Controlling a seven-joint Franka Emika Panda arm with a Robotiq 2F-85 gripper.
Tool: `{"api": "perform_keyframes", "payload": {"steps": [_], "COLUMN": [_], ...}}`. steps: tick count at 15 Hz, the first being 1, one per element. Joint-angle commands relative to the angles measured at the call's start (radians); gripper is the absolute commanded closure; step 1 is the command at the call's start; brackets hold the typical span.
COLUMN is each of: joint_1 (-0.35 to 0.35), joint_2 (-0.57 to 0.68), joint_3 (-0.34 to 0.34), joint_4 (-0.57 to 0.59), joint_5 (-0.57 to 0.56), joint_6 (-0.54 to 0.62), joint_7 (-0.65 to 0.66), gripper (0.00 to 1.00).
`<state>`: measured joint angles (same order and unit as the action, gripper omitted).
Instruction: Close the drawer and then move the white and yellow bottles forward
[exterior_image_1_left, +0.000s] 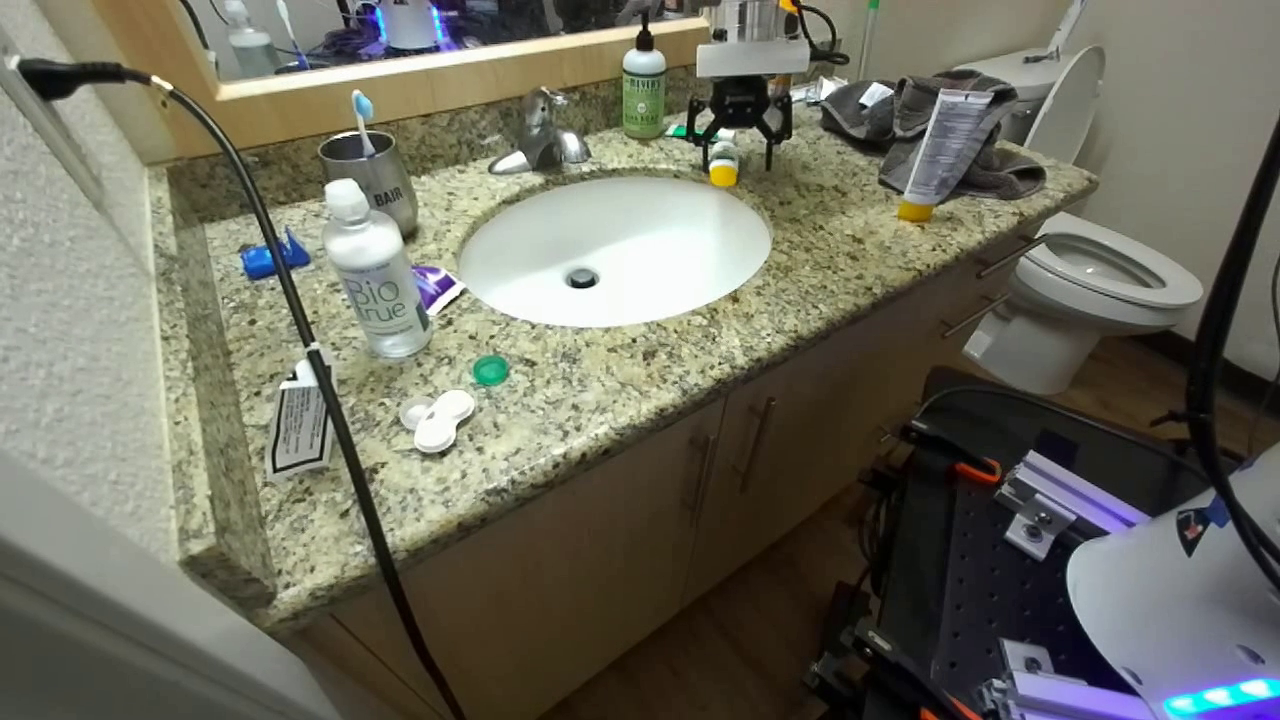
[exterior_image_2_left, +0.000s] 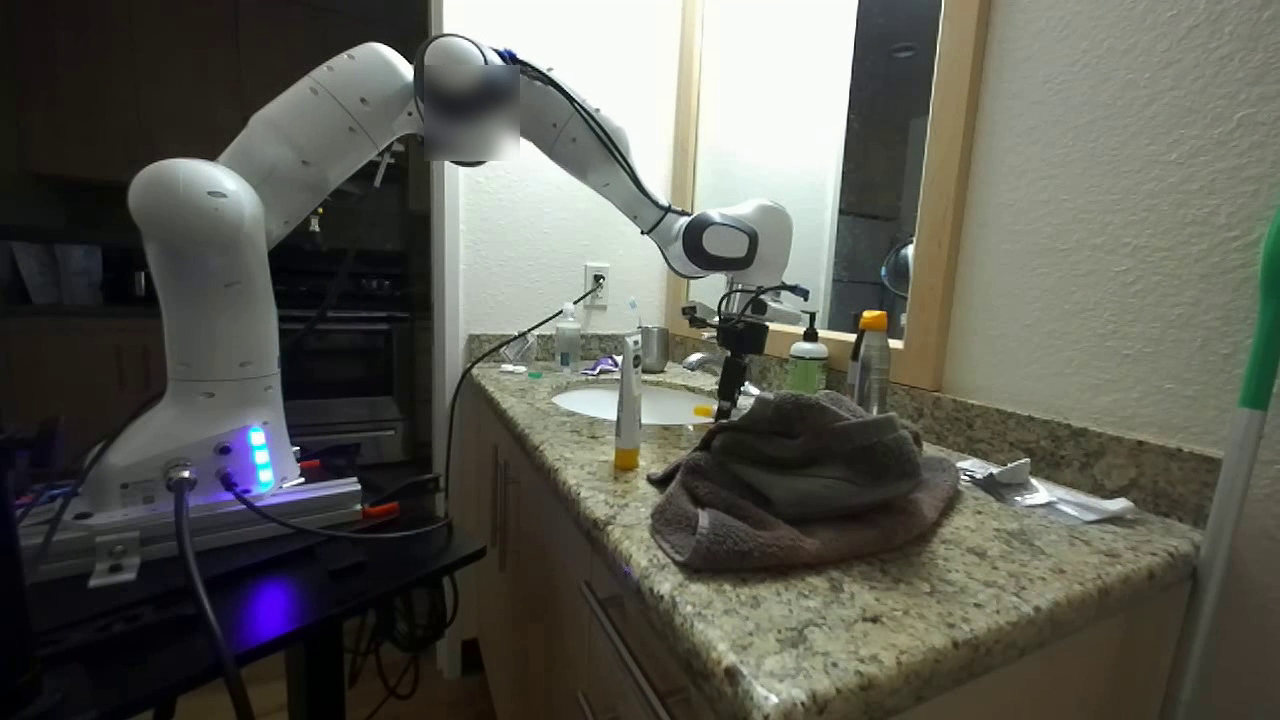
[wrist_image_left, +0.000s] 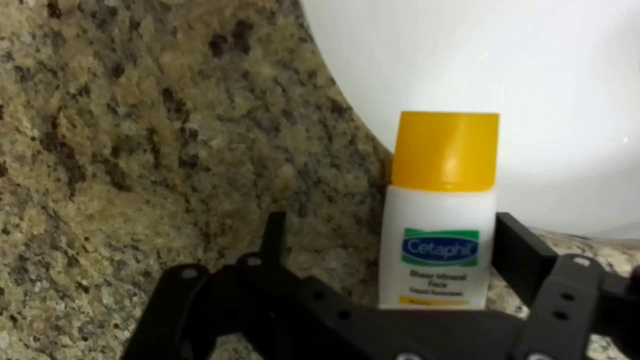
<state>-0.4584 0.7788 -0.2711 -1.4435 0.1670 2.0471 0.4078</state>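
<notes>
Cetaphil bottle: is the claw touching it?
Cannot tell: in the wrist view, one finger of the gripper borders the bottle without visible gap, but contact isn't plain.

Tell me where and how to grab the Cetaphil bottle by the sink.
Take the Cetaphil bottle by its white body, likely best from above, closing across its long sides: it lies label-up, yellow cap toward the sink, and looks narrow enough for the open pincer.

In the wrist view, the yellow-capped bottle (wrist_image_left: 440, 210) between the jaws has its base hidden, lowest print blurred.
</notes>
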Motion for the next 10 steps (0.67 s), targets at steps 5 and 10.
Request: {"api": "perform_keyframes", "payload": {"steps": [5,10], "joint_1": [0.007,0.004], "joint_2": [0.003,0.006], "joint_3": [-0.005,0.002], "joint_4": [0.006,0.011], "joint_5": [0.019,0.031], "joint_6": [-0.001,0.018], "joint_7": [-0.024,-0.046], "gripper": [0.34,0.68]}}
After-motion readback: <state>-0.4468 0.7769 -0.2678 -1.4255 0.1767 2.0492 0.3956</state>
